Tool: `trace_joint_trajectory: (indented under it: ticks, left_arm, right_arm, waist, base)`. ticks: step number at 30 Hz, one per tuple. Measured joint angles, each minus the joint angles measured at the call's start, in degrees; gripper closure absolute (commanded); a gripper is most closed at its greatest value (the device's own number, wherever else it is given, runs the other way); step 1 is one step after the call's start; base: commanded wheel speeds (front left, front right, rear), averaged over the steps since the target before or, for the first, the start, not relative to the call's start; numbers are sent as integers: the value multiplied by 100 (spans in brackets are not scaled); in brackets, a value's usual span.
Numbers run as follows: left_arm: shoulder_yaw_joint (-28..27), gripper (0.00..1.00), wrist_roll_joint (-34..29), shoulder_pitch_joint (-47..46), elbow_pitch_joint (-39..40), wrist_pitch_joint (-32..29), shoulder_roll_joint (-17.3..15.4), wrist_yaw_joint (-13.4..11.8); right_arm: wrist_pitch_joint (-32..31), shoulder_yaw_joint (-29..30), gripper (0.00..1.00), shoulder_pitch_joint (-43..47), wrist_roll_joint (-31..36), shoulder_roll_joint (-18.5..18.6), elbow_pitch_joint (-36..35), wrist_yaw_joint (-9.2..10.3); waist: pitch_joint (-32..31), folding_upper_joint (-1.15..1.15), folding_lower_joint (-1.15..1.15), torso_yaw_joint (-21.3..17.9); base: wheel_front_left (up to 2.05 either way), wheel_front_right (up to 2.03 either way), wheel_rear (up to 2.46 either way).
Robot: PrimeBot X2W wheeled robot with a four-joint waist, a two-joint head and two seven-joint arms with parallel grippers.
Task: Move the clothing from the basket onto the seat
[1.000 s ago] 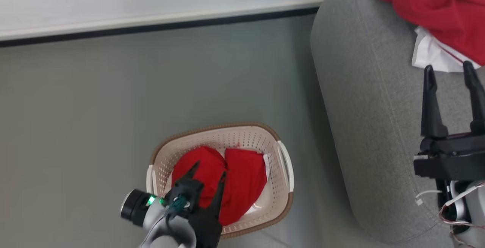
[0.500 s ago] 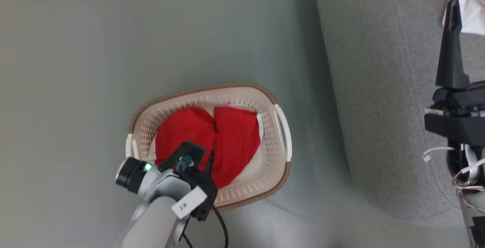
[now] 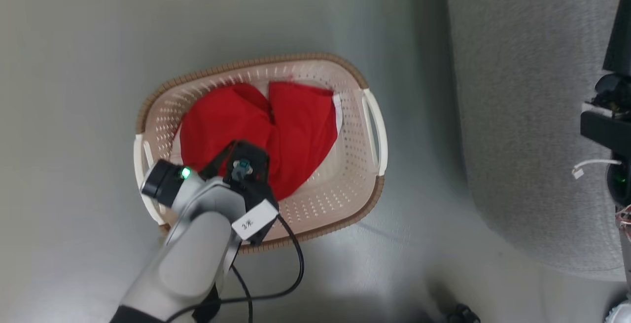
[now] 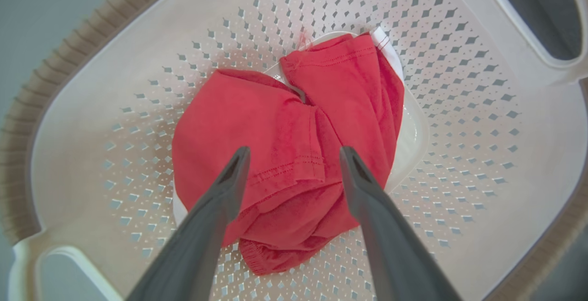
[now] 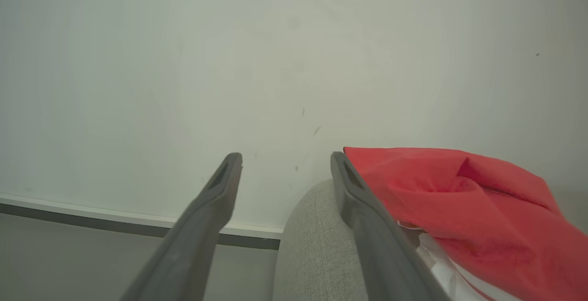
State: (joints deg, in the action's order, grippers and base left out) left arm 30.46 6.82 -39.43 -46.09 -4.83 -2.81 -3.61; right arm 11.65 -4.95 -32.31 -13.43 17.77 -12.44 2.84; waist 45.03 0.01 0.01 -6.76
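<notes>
The cream basket (image 3: 246,62) with a brown rim stands on the floor left of the grey seat (image 3: 522,116). Red clothing (image 3: 286,125) lies bunched in its bottom. My left gripper (image 4: 294,151) points down into the basket (image 4: 459,108), open, its fingertips a little above the red clothing (image 4: 275,122) and astride a stitched hem. A white piece (image 4: 413,135) shows under the red cloth. My right gripper (image 5: 285,155) hangs open and empty over the seat (image 5: 312,246), next to red clothing (image 5: 459,200) that lies there on a white piece (image 5: 441,264).
Grey floor (image 3: 98,66) surrounds the basket. A black cable (image 3: 291,273) loops from my left forearm over the basket's near rim. The right arm's dark body (image 3: 606,130) sits at the right edge. A pale wall with a dark baseboard (image 5: 92,209) stands behind the seat.
The head camera has tilted down, so the wall and the clothing on the seat left its view. My left gripper has turned downward and sunk into the basket over the red clothing. Both stay open.
</notes>
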Motion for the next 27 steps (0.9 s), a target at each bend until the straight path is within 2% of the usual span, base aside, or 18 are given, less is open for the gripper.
trace_joint_trajectory:
  ticks: [10,19,26,27]
  left_arm:
    - [112,0,-43,-901,-263,227,22,-11]
    - [350,0,27,-1052,-424,446,24,-52]
    - [385,0,27,-1291,-751,494,27,-152]
    - [391,32,27,-1313,-786,495,27,-160]
  right_arm:
    - [-3,-3,0,-628,108,-2,-330,24]
    - [30,-136,0,-877,197,-75,-211,24]
    - [89,-220,0,-985,265,-112,-205,24]
    - [104,-220,0,-987,275,-112,-196,24]
  waist:
    - [940,0,0,23]
    - [1420,0,0,28]
    - [1555,0,-1,-87]
    - [1563,-1,-1,-101]
  base:
    - [0,0,0]
    - [0,0,0]
    - [0,0,0]
    - [0,0,0]
